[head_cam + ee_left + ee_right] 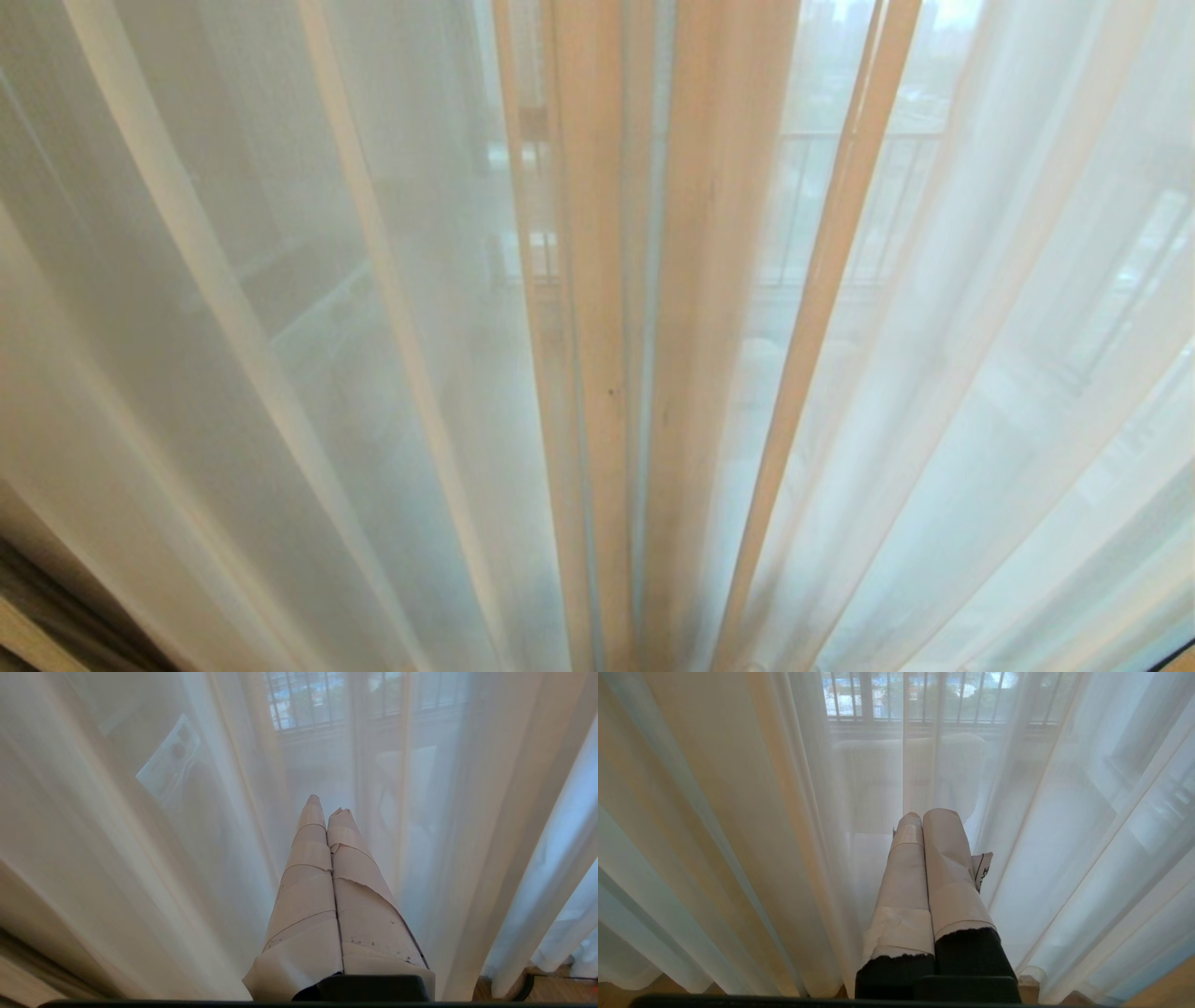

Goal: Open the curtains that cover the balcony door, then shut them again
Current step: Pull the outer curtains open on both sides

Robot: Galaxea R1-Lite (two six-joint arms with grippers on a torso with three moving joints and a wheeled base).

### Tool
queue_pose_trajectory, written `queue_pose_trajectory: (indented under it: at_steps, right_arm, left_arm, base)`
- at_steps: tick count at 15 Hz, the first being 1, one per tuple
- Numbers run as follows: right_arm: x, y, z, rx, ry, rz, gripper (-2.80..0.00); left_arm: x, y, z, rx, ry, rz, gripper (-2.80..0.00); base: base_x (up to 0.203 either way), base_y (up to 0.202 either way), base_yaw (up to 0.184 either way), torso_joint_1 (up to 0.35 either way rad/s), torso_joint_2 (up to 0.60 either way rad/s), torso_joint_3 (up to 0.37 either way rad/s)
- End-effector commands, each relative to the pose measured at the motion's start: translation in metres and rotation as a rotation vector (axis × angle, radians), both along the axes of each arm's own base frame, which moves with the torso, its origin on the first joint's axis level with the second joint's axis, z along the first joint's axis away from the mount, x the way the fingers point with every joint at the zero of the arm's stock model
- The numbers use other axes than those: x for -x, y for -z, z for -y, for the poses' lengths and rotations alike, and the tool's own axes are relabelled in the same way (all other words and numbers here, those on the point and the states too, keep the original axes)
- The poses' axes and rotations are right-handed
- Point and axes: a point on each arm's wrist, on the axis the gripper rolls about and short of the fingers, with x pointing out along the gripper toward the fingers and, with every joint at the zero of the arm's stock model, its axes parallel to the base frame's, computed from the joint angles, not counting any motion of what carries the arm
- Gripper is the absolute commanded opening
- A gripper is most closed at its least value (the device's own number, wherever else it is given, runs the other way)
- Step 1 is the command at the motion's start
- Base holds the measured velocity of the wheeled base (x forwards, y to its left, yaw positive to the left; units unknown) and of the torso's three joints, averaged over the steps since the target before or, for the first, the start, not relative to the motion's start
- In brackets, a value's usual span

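The curtains (280, 327) hang drawn across the whole head view as thin white sheers, their folded edges meeting in beige pleats at the centre (597, 373). The balcony door behind them is only a dim shape through the fabric. No arm shows in the head view. My left gripper (327, 805) is shut, its tape-wrapped fingers (308, 868) pressed together and empty, pointing at the sheer curtain (140, 858) close ahead. My right gripper (927, 814) is also shut and empty, its taped fingers (948, 858) facing the sheer (714, 835) just in front.
Through the fabric I see black railing bars (924, 695) and a pale table-like shape (906, 774) on the balcony. Wooden floor (551, 989) shows below the curtain hems, with a dark cable (528, 984) lying on it.
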Motion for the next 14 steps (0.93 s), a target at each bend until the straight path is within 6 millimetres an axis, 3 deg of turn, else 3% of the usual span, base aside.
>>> queue_pose_trajectory:
  at_steps: [1,14]
  right_arm:
    - [0.0,0.0,0.0,0.0,-0.002,0.0,-2.8]
    - [0.0,0.0,0.0,0.0,0.0,0.0,-2.8]
  left_arm:
    - [0.0001,0.0003,0.0,0.002,0.001,0.002,-2.8]
    - [0.0,0.0011,-0.0007,0.147,-0.026,-0.013,-2.8]
  base:
    - [0.0,0.0,0.0,0.0,0.0,0.0]
    - [0.0,0.0,0.0,0.0,0.0,0.0]
